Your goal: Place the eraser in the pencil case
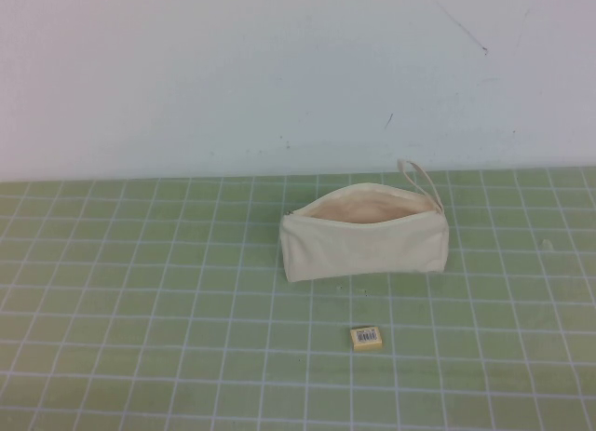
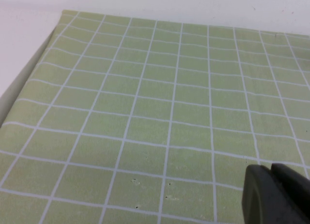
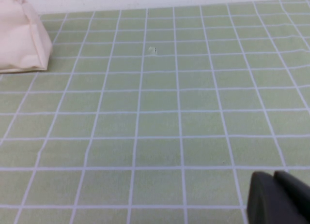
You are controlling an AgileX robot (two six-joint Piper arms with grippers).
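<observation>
The cream pencil case (image 1: 364, 242) lies on the green grid mat, right of the middle, its zip open and its peach lining showing, with a loop strap (image 1: 419, 181) at its far right end. The small yellow eraser (image 1: 366, 337) with a white barcode label lies on the mat just in front of the case, apart from it. Neither arm shows in the high view. My left gripper (image 2: 271, 171) is shut and empty over bare mat. My right gripper (image 3: 273, 177) is shut and empty over bare mat; one end of the case (image 3: 22, 37) shows far from it.
The green grid mat (image 1: 140, 301) covers the table up to a white wall (image 1: 279, 68) at the back. In the left wrist view the mat's edge (image 2: 29, 71) runs beside a white surface.
</observation>
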